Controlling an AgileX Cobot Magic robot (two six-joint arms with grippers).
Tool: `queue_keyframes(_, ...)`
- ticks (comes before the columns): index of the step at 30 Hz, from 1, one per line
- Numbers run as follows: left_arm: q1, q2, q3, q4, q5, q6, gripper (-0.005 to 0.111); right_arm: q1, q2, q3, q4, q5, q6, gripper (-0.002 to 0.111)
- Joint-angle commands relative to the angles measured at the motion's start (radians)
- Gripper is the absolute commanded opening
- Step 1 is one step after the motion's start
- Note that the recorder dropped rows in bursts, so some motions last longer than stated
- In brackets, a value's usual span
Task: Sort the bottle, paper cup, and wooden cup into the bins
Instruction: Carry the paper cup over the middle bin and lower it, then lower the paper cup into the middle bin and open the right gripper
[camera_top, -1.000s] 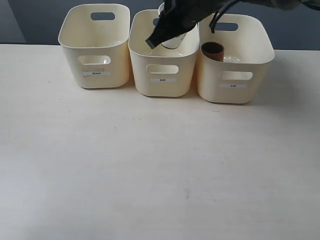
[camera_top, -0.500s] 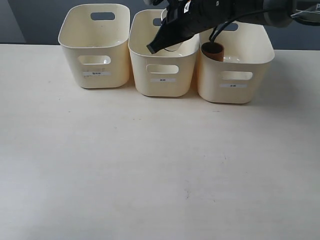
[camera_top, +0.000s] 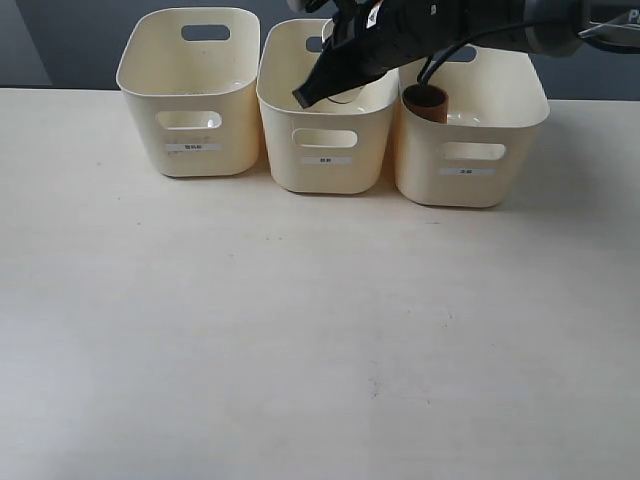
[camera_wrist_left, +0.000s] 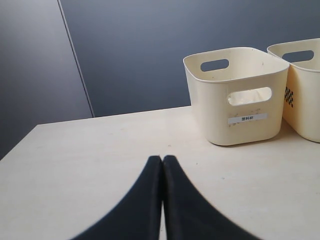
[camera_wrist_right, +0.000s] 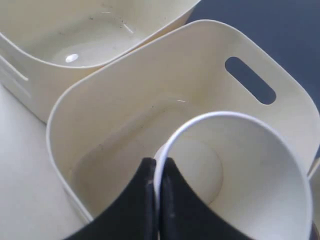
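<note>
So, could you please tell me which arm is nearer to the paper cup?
Right. Its jaws pinch the rim of the paper cup at the middle bin; the left arm's shut jaws sit over the table, short of the bins.

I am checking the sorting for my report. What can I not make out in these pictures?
Bottle: found in no view; the left bin hides its own inside in the exterior view.
Paper cup: in the exterior view the arm of the right gripper covers nearly all of it.
Wooden cup: the right bin hides its lower part, exterior view.
Bin labels: too small, exterior view.
</note>
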Motion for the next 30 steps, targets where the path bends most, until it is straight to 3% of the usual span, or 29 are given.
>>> queue_keyframes(1,0.000,-0.005,0.002,0.000,-0.007,-0.001,0.000,-0.005,-0.004,0.003,0.001,-0.012,0.004,-0.001)
queue_keyframes(30,0.000,-0.005,0.002,0.000,-0.007,-0.001,0.000,-0.005,0.099,-0.001,-0.016,-0.092,0.014,-0.001)
